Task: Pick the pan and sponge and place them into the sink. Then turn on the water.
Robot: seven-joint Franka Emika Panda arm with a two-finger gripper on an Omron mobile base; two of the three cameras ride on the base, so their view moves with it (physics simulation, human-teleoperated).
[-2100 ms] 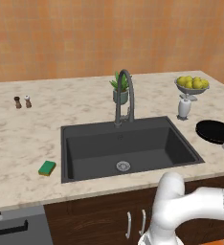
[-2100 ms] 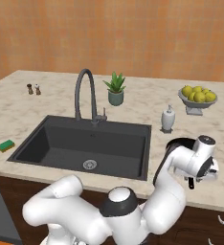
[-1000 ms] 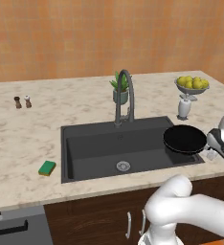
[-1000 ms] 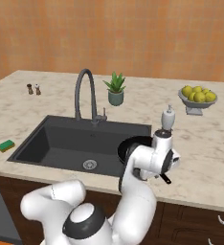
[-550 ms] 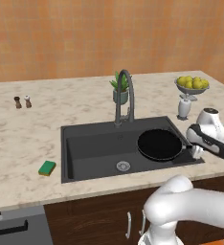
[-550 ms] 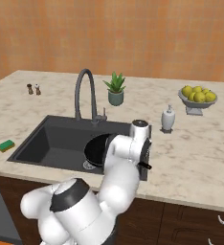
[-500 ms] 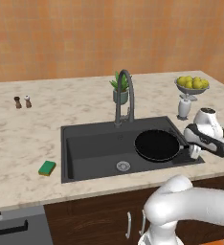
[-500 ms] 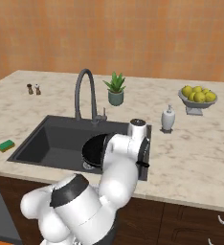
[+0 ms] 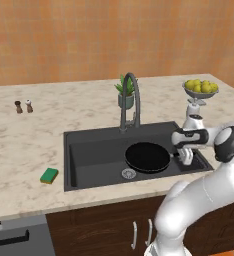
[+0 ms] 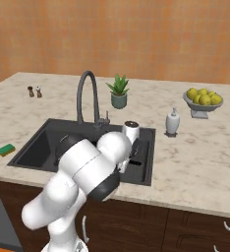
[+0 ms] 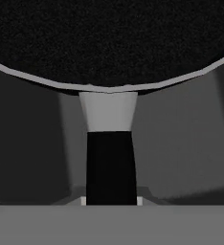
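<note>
The black pan (image 9: 148,156) sits low inside the dark grey sink (image 9: 91,149), over its right half, beside the silver drain (image 9: 128,173). My gripper (image 9: 184,154) is at the pan's right side, shut on its short handle (image 11: 109,165); in the hand view the round pan (image 11: 109,43) spreads across the top, and I cannot tell whether it rests on the basin floor. The green sponge (image 9: 49,175) lies on the counter left of the sink, also seen as the sponge (image 10: 6,149) in the right base view. The arched faucet (image 9: 129,100) stands behind the basin with no water running.
A soap dispenser (image 10: 172,122) and a bowl of lemons (image 9: 201,89) stand on the counter right of the sink. A potted plant (image 10: 118,92) is behind the faucet. Salt and pepper shakers (image 9: 23,106) sit far left. My arm covers much of the basin in the right base view.
The gripper has carried the pan from the counter at the right, leftward over the sink rim and down into the basin. The sponge has stayed put.
</note>
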